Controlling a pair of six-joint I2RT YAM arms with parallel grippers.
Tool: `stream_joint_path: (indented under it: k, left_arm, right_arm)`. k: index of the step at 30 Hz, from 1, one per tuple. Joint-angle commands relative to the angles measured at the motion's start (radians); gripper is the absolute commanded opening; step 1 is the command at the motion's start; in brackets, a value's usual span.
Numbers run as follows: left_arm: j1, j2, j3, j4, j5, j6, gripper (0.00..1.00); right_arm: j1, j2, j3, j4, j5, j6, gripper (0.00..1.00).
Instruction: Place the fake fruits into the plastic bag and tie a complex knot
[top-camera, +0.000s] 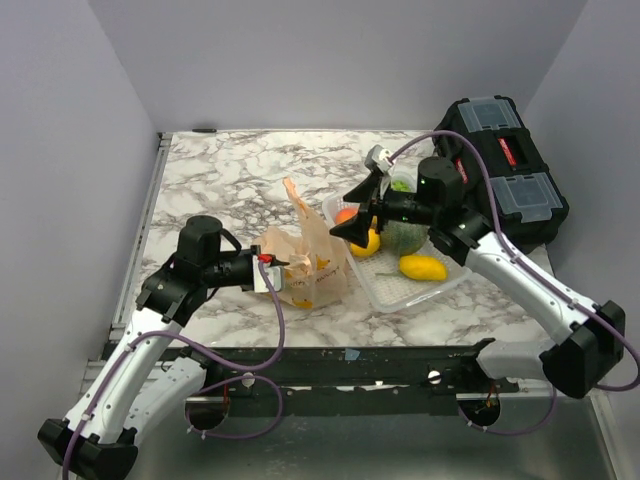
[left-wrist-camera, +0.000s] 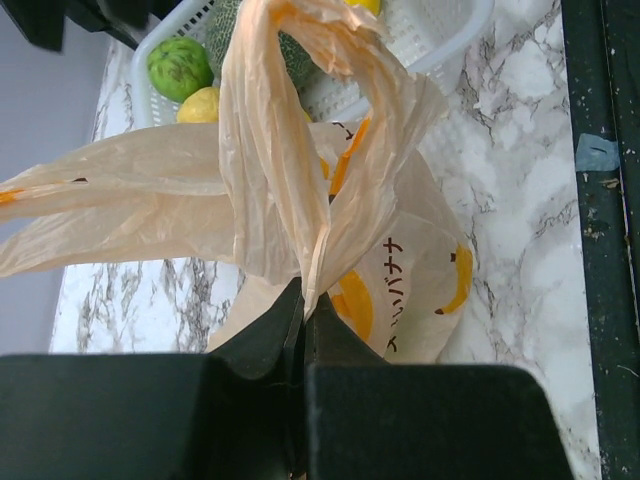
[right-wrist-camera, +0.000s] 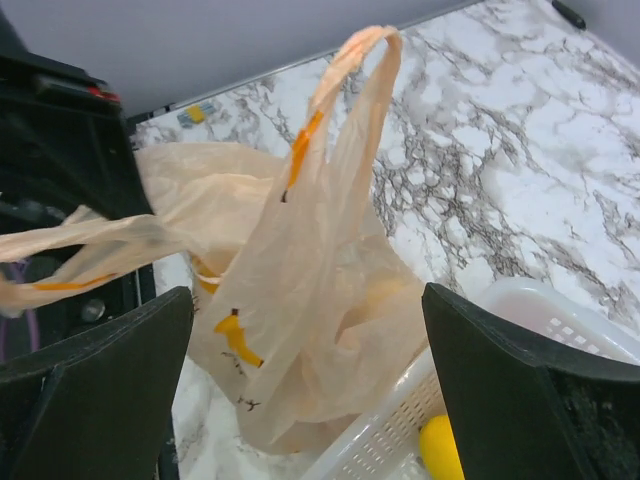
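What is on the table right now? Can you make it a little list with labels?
Bag: plastic bag on the marble table, handles loose, not knotted
Left tool: shut, pinching the bag
Right tool: open, next to the bag, holding nothing
Fruit: mango and melon in the white basket
Inside the bag: cannot tell
Also there: black toolbox, back right

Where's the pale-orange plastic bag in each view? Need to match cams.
Top external: pale-orange crinkly plastic bag left of centre, white lattice basket right of it.
Left wrist: bag fills centre; basket at top.
Right wrist: bag centre; basket bottom right.
Shared landmark: the basket.
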Motion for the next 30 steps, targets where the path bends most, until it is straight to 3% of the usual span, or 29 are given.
stream_joint_path:
  k: [1,5,10,13,18,20,30]
  left_arm:
    - [0.006,-0.015,-0.007,0.053,0.045,-0.044,0.00]
    - [0.006,-0.021,-0.004,0.014,0.050,0.013,0.00]
    - [0.005,-0.026,0.001,-0.029,0.057,0.066,0.00]
    - [0.005,-0.026,0.004,-0.045,0.064,0.094,0.00]
    - [0.004,-0.019,0.021,-0.046,0.074,0.091,0.00]
    - [0.004,-0.019,0.028,-0.054,0.080,0.089,0.00]
    - [0.001,-0.040,0.022,-0.084,0.080,0.103,0.00]
  right_arm:
    - [-0.005,0.115,0.032,0.054,-0.062,-0.001,1.00]
    - [-0.005,0.196,0.047,0.145,-0.184,0.010,1.00]
    - [-0.037,0.276,0.115,0.108,-0.293,-0.046,1.00]
    - [-0.059,0.319,0.196,-0.059,-0.402,-0.118,1.00]
    - [-0.073,0.415,0.346,-0.468,-0.538,-0.436,1.00]
    - [-0.075,0.467,0.401,-0.559,-0.568,-0.491,1.00]
    - [-0.074,0.710,0.577,-0.688,-0.729,-0.470,1.00]
